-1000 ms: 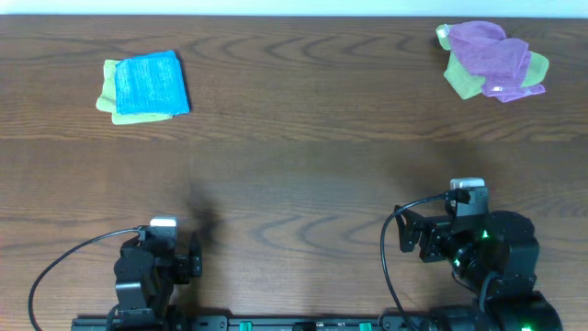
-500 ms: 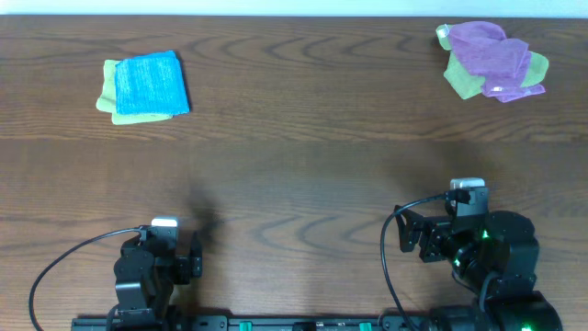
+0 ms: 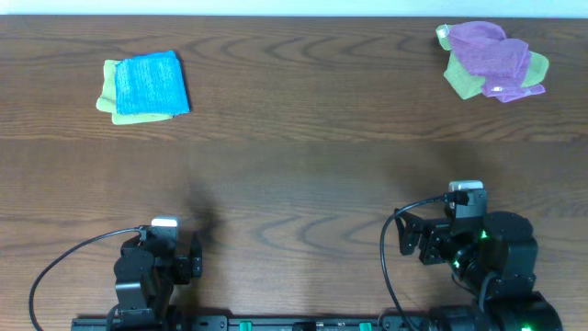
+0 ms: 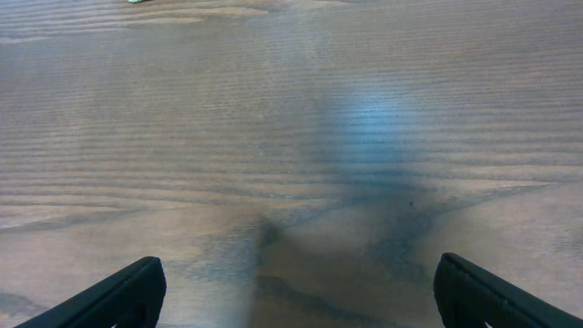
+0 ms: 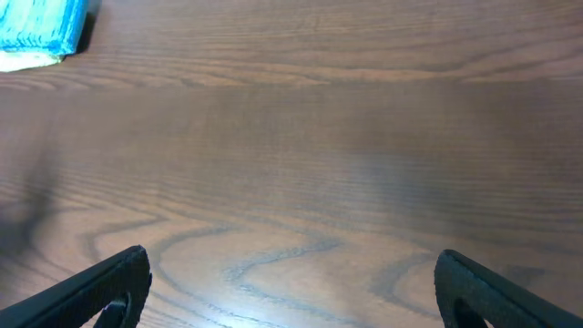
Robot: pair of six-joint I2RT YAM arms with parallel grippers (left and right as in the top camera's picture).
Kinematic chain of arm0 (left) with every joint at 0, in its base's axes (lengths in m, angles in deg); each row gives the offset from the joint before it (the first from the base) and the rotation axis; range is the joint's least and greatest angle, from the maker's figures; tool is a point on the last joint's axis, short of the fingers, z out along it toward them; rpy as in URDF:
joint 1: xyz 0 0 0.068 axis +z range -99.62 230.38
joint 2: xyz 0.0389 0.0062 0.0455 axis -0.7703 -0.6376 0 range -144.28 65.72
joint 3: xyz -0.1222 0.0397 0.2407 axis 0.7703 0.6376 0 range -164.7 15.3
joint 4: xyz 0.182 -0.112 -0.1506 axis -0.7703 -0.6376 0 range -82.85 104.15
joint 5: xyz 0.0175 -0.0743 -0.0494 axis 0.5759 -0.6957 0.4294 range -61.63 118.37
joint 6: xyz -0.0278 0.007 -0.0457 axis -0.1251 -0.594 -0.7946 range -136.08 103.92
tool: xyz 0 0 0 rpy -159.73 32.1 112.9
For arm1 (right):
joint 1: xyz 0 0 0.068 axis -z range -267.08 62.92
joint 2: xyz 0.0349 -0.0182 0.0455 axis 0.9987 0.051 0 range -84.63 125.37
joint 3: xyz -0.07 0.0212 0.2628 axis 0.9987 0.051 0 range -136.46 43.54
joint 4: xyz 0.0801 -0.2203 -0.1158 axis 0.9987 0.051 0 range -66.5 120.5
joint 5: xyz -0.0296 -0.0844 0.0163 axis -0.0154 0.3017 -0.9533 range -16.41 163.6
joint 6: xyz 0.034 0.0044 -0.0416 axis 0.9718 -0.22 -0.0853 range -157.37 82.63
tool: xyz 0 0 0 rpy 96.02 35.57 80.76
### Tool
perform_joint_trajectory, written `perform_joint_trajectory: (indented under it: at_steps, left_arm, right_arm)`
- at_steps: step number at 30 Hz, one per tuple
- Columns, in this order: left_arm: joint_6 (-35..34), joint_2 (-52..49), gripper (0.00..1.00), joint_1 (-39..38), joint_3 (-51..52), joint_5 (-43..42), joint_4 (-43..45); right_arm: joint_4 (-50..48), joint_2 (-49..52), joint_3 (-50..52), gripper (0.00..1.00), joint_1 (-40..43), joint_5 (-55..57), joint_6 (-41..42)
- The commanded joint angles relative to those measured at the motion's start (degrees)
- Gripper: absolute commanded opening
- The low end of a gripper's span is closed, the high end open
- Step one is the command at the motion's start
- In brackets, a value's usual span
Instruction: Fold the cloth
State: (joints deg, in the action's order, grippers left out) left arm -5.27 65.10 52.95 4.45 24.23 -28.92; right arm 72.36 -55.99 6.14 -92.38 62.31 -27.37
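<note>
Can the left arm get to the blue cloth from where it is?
Probably yes. Only bare table lies between the open left gripper and the blue cloth, which sits on a green cloth, though it is a long stretch.

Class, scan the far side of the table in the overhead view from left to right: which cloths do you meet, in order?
Bright sky-blue terry cloth → crumpled purple cloth. The left light green cloth and the right light green cloth overlap these, so are omitted.
</note>
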Motion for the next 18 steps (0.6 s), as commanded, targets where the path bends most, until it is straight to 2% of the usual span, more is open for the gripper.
perform_joint_trajectory:
  at_steps: [1,3,6,10,18]
  left_arm:
    - [0.98,0.42,0.95,-0.07,1.33,-0.31,-0.48]
    - [0.98,0.42,0.95,-0.07,1.33,-0.31,-0.50]
    - [0.98,0.42,0.95,-0.07,1.33,-0.31,-0.50]
    - [0.98,0.42,0.95,-0.07,1.33,-0.31,-0.48]
    - [0.98,0.42,0.95,-0.07,1.33,-0.31,-0.48]
  right_arm:
    - [-0.90,-1.64,2.78,0.99,0.74,3.56,-4.48]
    - [-2.86,-3.89,5.75,0.99,0.74,3.32,-10.56]
    - [-5.25,-8.74,11.21,0.99,0.74,3.34,-15.32]
    - [-5.84,-15.78,18.51,0.99,1.18,3.34,-16.81]
    - [-5.99,-21.99,26.49,0.99,2.03,3.32,-19.52]
